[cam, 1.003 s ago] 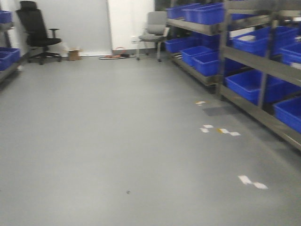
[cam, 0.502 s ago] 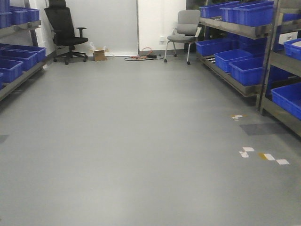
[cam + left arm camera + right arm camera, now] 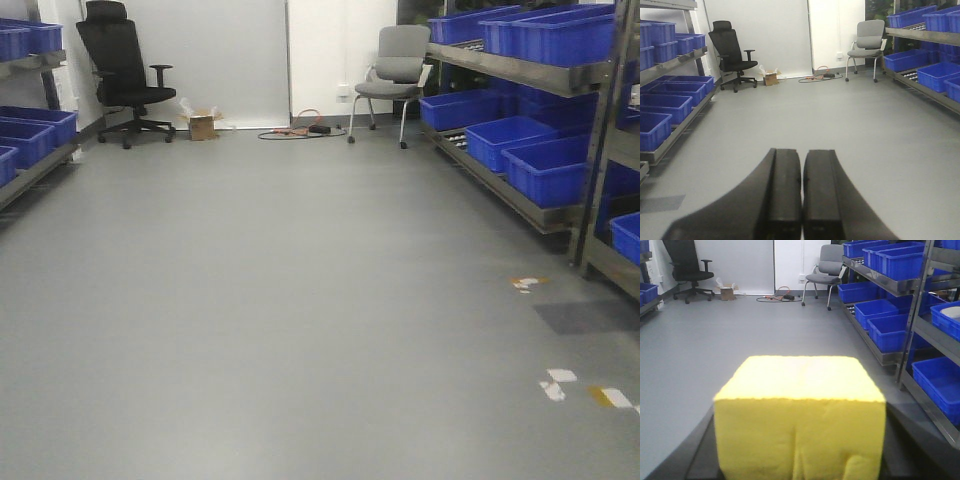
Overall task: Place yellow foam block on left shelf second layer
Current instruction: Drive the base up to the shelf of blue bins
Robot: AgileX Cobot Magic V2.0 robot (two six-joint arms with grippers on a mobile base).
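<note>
The yellow foam block fills the lower middle of the right wrist view, held between my right gripper's dark fingers, which press on its two sides and crease its near face. My right gripper is shut on it. My left gripper is shut and empty, its two black fingers pressed together and pointing down the aisle. The left shelf with blue bins stands along the left edge of the left wrist view and shows in the front view. Neither gripper shows in the front view.
Right shelves with blue bins line the right side. A black office chair, a small cardboard box, cables and a grey chair stand at the far wall. Tape marks lie on the grey floor.
The front view has swung left and then moved forward down the aisle. The right shelves slid toward the right edge and the left shelf came into view.
</note>
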